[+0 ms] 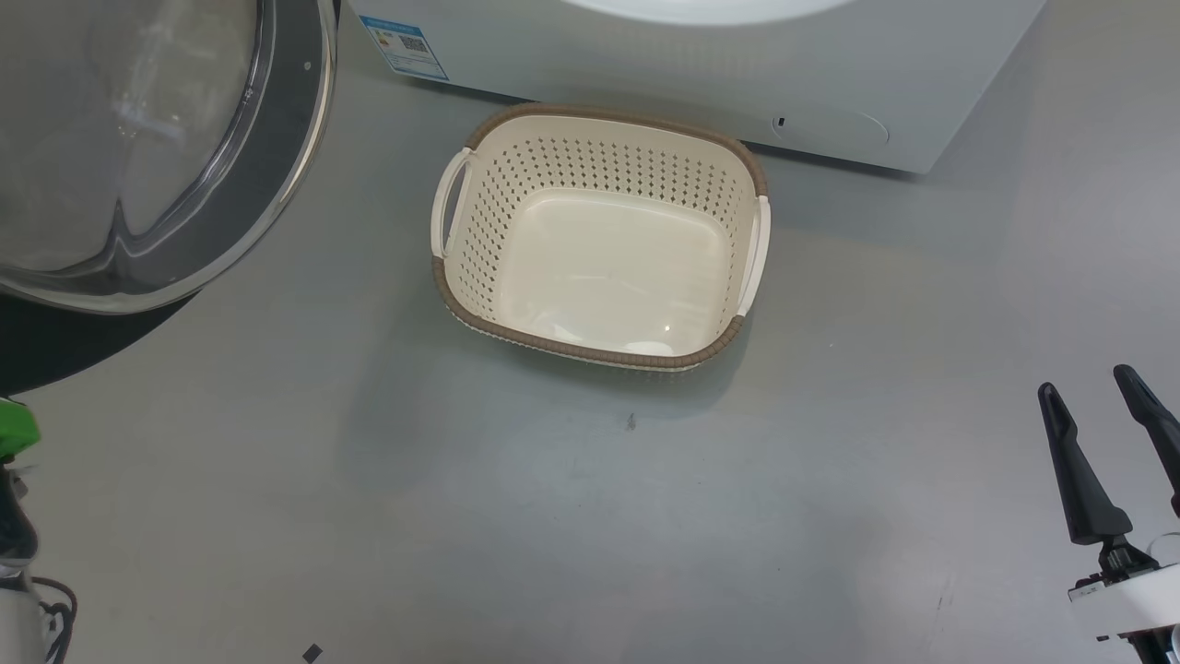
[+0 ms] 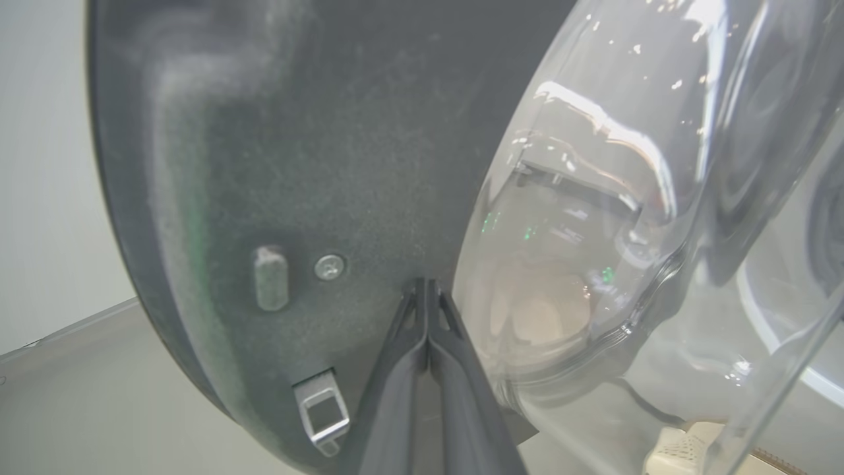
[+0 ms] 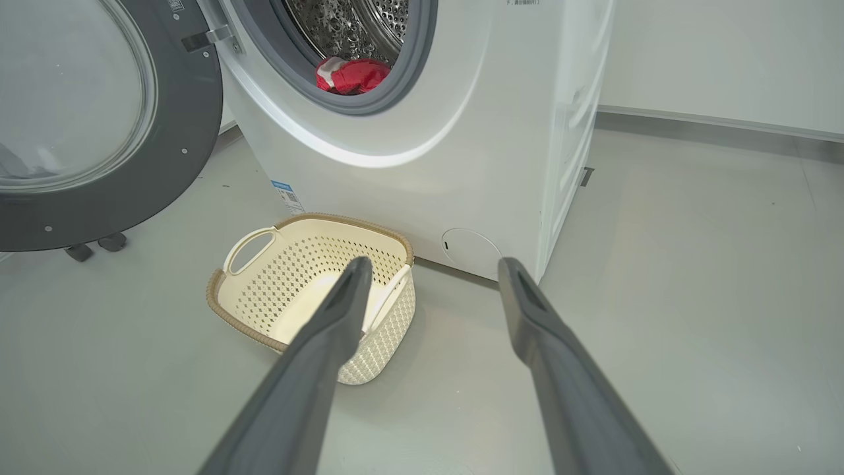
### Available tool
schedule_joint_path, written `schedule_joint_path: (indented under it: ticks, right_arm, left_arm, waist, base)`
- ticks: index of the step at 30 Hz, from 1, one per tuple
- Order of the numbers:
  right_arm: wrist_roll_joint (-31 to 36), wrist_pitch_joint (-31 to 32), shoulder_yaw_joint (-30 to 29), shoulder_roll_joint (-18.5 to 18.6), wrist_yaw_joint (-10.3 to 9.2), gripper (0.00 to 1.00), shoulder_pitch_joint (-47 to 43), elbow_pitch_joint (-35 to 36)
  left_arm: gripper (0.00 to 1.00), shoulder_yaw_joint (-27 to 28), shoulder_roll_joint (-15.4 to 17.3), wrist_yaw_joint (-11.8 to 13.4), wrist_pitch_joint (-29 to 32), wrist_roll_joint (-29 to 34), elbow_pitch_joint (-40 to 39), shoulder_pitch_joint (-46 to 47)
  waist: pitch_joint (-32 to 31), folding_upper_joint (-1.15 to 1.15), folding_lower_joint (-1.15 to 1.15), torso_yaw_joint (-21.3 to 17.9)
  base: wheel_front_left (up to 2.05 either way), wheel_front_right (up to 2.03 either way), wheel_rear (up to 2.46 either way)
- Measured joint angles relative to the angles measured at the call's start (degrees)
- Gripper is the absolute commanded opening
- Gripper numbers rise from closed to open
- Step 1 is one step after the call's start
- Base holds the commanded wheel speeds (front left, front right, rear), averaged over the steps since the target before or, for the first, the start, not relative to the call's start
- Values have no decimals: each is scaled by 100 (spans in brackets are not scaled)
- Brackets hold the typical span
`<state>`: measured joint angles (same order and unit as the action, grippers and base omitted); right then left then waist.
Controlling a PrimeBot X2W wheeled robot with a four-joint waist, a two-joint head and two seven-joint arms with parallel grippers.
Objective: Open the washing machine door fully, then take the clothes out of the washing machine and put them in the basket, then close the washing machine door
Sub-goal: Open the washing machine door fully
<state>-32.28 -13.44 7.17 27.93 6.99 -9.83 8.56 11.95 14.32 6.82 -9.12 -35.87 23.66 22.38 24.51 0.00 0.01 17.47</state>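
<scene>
1. Head: empty basket [image 1: 608,115] just before the washing machine [image 1: 701,74]; door [image 1: 277,184] swung out, upper left; right gripper [image 1: 1086,380] spread wide, holding nothing
2. Left wrist: left gripper [image 2: 426,284] pinched shut on nothing, tips at the door's dark inner face beside the glass bowl [image 2: 593,231]; probably pushing it fully open
3. Right wrist: clothes [image 3: 349,74] lying at the drum's [image 3: 349,26] mouth; next, probably reaching in to pinch the red fabric

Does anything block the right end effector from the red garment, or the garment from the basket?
Nothing visible. The glossy black round door is swung aside, the red fabric garment lies at the open drum mouth, and the cream perforated plastic basket sits empty below it.
</scene>
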Motion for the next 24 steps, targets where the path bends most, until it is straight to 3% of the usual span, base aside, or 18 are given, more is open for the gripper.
schedule_joint_path:
  ticks: [13, 24]
  right_arm:
    - [-51, -23, 41, 26, 0, 100, 159, -100]
    - [-98, -51, 287, -308, 0, 100, 309, -359]
  left_arm:
    - [0, -355, -151, 0, -34, 180, 212, 105]
    - [0, -975, -238, -155, -56, 617, 292, -51]
  waist:
    - [-197, 0, 0, 39]
    - [-738, 0, 0, 18]
  base:
    - [0, 0, 0]
    - [0, 0, 0]
